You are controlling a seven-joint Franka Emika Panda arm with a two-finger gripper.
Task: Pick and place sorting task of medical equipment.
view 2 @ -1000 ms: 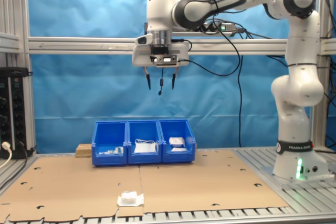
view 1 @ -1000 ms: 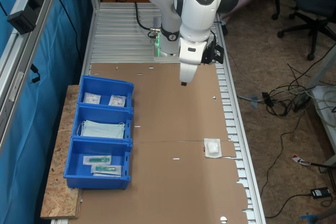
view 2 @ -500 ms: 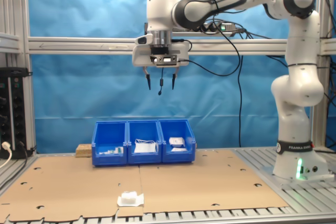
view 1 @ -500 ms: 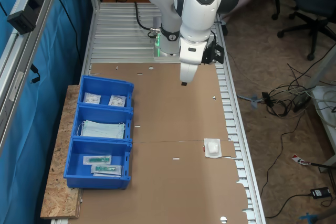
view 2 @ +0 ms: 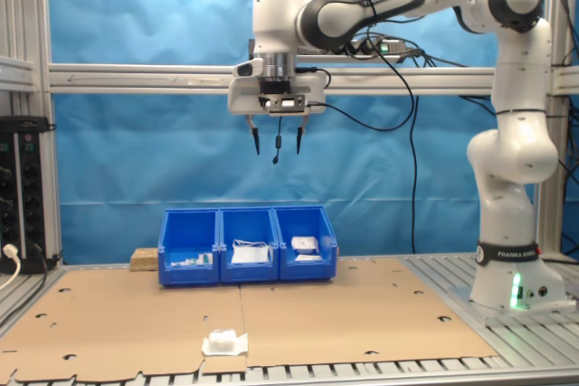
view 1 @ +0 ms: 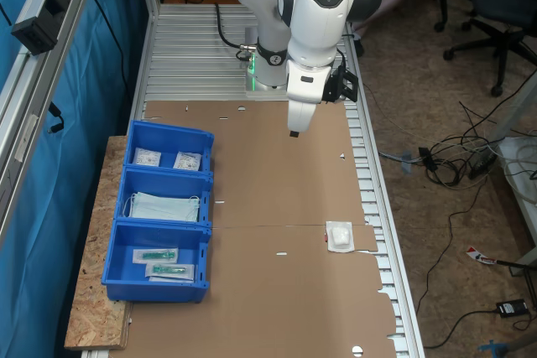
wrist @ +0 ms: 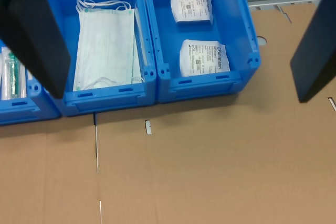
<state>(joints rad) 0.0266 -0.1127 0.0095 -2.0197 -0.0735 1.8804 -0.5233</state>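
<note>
I've got the gripper [view 2: 277,144] hanging high above the table [view 2: 362,314], fingers spread apart w/ nothing between them, pointing straight down. The medical equipment [view 1: 340,236], a flat white packet w/ a padded lump, lies on the cardboard near the table's slotted edge, well apart from the bins; in the second exterior view it sits at the front edge [view 2: 224,343]. Three blue bins [view 1: 165,210] stand in a row along the far side by the blue curtain. In the wrist view I see two white packets [wrist: 203,59] in one bin, a pale blue face mask [wrist: 105,45] in the middle one. Third bin holds long clear packets [view 1: 164,262] w/ teal items.
</note>
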